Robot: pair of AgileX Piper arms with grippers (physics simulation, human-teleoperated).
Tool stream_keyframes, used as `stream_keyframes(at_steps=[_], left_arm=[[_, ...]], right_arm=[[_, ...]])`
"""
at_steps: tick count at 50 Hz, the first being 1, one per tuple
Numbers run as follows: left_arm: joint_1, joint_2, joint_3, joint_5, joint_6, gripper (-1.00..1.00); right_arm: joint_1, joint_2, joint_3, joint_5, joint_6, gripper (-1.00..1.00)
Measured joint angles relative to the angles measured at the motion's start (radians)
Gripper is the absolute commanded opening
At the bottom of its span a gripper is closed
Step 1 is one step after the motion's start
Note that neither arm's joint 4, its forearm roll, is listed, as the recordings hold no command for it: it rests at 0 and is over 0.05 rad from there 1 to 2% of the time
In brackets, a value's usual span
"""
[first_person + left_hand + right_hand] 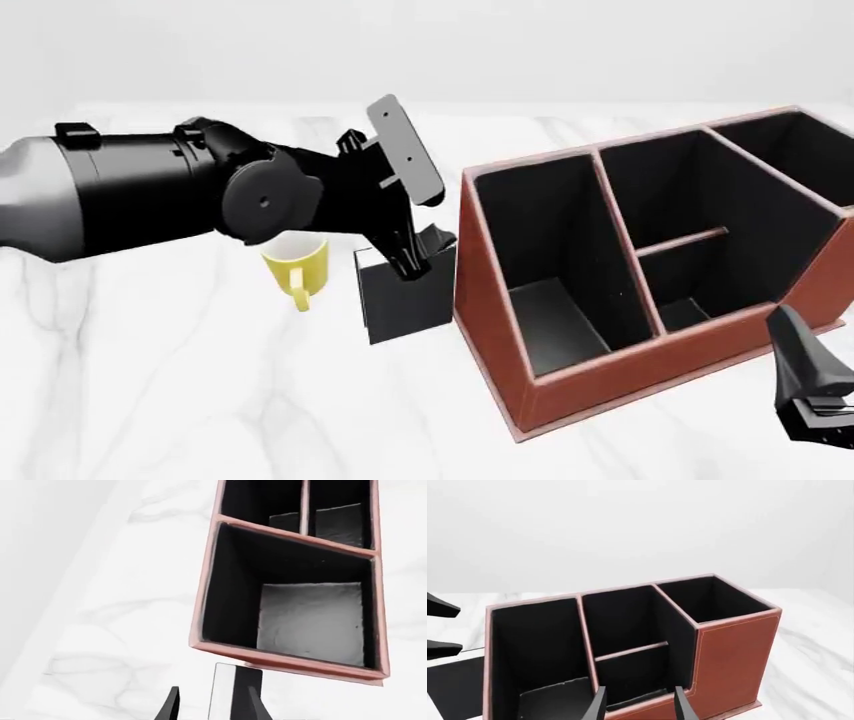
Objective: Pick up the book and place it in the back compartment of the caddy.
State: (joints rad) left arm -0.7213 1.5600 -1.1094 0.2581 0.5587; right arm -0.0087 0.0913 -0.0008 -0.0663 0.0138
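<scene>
**Book below the open left claw, just left of the caddy**

Book and target sit side by side. The thin black hardcover book (404, 300) stands upright at centre frame in the front view, its long axis vertical, lower edge on the white marble table (174, 400). The left gripper (416, 252) is open at the book's top edge; the left wrist view shows a finger on either side of it. Directly right of it rises the reddish-brown leather-look caddy (501, 320). The back compartment (687, 205), the farther half of the middle section, lies up and to the right, past one long cell. The left arm is clearly nearer. The right gripper (814, 395) waits at lower right, fingers apart and empty. The yellow mug (296, 268) stands just left of the book.
</scene>
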Motion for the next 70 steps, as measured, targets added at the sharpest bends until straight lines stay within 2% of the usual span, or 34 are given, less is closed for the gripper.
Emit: stream_keyframes(at_steps=[32, 70], left_arm=[[0.032, 0.064, 0.102, -0.121, 0.023, 1.0], [0.055, 0.141, 0.133, -0.213, 0.017, 1.0]], right_arm=[[-0.002, 0.014, 0.0, -0.013, 0.002, 1.0], [-0.006, 0.035, 0.001, -0.032, 0.007, 1.0]])
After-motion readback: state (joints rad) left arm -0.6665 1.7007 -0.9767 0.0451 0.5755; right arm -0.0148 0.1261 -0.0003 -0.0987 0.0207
